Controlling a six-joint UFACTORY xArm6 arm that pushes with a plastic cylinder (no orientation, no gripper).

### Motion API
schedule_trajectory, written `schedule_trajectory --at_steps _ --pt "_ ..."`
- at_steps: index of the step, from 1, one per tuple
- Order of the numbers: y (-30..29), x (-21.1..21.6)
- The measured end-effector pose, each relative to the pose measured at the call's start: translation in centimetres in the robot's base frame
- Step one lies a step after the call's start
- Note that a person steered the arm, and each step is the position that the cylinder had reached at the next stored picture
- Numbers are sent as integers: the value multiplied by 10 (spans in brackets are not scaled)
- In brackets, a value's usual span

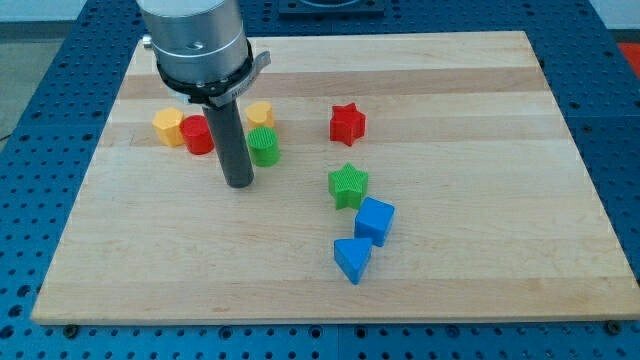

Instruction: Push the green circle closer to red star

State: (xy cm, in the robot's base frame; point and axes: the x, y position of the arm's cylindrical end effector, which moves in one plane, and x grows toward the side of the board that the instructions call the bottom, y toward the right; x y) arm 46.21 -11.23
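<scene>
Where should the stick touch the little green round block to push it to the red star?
No grabbing here, only pushing. My tip sits just left of the green circle block. I'd press its left side wall and push rightward: the red star block lies to its right, slightly higher in view.

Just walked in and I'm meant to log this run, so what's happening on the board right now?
An arm with a dark rod is pushing blocks on a wooden board. My tip sits just to the view's left of the green circle, apparently not touching it. The red star lies apart, further to the view's right, so the circle has not reached it. Other blocks sit around, untouched.
</scene>
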Motion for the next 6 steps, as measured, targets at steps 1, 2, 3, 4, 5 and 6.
schedule_trajectory --at_steps 1,2,3,4,5,6 --pt "7 1" --pt "22 1" --pt "3 -20" --pt "11 -4" --pt "-19 -9" --pt "-7 -44"
